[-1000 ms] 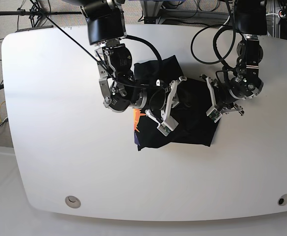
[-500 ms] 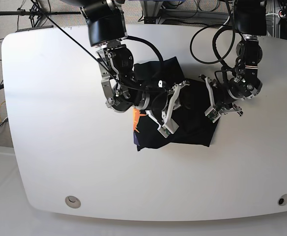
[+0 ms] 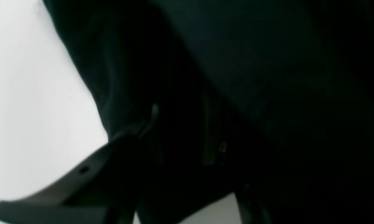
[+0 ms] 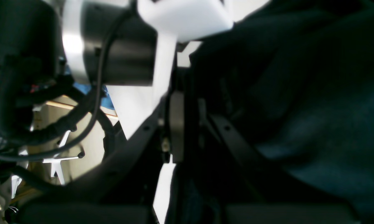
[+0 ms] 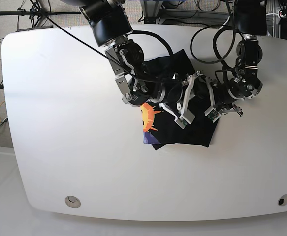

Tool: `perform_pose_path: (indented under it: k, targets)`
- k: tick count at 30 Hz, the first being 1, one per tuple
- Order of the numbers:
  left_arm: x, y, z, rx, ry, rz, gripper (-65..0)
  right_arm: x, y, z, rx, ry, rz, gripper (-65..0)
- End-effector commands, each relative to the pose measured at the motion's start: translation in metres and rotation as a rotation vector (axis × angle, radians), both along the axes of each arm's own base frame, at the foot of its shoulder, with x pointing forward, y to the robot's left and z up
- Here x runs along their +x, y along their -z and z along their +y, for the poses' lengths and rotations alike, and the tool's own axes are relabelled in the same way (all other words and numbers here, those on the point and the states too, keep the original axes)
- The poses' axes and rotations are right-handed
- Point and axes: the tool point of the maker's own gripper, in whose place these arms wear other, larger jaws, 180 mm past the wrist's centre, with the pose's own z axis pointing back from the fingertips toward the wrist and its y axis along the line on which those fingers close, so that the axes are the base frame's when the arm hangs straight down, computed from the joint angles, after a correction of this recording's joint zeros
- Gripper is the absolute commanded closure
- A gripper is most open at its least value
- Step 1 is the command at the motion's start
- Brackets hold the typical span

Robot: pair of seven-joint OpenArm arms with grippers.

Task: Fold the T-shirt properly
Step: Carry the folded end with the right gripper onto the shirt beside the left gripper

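Large soft black cloth T-shirt (image 5: 182,132) lies bunched and part-folded on the white round-cornered table (image 5: 59,123), a little back of the middle and toward the table's right edge in the base view; orange sun-like print with purple below shows at the shirt's left edge

Right gripper (image 5: 183,109), white-fingered, is over the middle of the shirt with its jaws drawn together; in the right wrist view (image 4: 177,130) dark cloth lies between and around the fingers, so it reads as pinched on a layer of the shirt and carrying it across

Left gripper (image 5: 213,104) sits at the shirt's right edge; left wrist view is nearly all black cloth pressed close to the lens, with one dark finger (image 3: 90,174) against the white table. Jaws partly closed, cloth appears between them – judged a hold on the shirt's edge, not certain

Handling, as judgement: light, limp, no stiffness; will drape and drag rather than hold shape. Stacked layers likely to slide on each other and on the smooth tabletop, so a pull from one side may shift the whole pile. Best hold is at a hem or corner, pinching only the layer meant to travel, with the other gripper pinning the opposite edge
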Motion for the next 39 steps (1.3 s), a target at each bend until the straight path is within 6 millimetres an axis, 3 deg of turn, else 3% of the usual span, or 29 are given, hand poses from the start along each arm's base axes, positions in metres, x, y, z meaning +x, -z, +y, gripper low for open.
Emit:
perform_pose_path:
  k: [1,20,26,30,39]
  targets:
    - [0.003,-0.003,0.001,0.02,0.005,-0.008,-14.9,0.009,-0.03,0.01,0.096,-0.007,-0.048,-1.2]
    - [0.001,-0.005,0.013,0.043,-0.021,-0.012,-15.9,0.022,-0.028,-0.002,0.034,0.032,-0.094,-1.7]
    - [0.01,-0.017,0.022,0.041,-0.049,-0.056,-15.5,0.036,-0.018,-0.013,-0.027,0.053,-0.105,-25.8]
    - [0.012,-0.019,0.024,0.045,-0.048,-0.065,-15.3,0.042,-0.016,-0.017,-0.051,0.066,-0.126,-38.1]
    - [0.014,-0.023,0.027,0.073,-0.024,-0.08,-14.9,0.051,-0.013,-0.026,-0.086,0.078,-0.204,-40.4]
